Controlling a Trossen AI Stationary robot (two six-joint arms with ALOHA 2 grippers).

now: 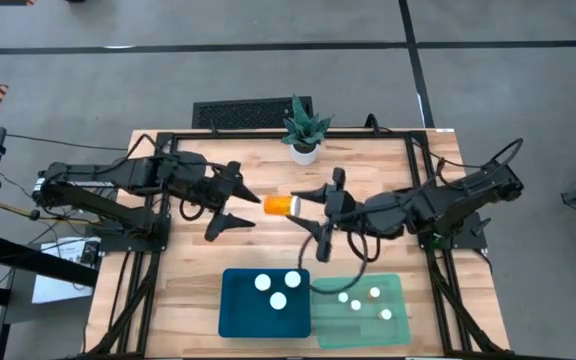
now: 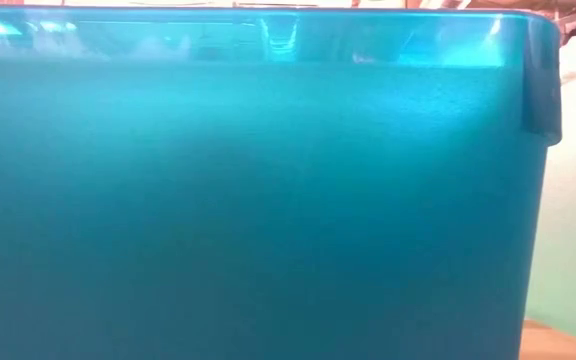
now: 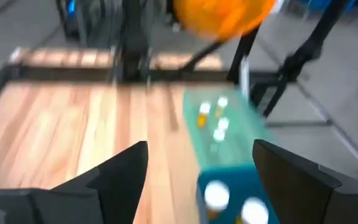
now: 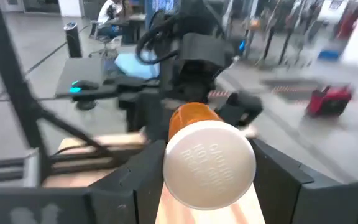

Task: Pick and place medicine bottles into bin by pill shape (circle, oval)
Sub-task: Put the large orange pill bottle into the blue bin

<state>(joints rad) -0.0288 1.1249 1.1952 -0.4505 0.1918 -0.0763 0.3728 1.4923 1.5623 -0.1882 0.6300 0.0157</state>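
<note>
High view: amber bottle (image 1: 280, 205) grasped by right claw (image 1: 315, 201) above tabletop (image 1: 268, 250), left claw (image 1: 240, 196) released beside it, right wrist view showing its white cap (image 4: 209, 163), low view only blue bin (image 2: 248, 200) wall

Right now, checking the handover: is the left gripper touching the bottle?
Apart. High view: left gripper stands open, with a gap to the bottle held by the right gripper.
</note>
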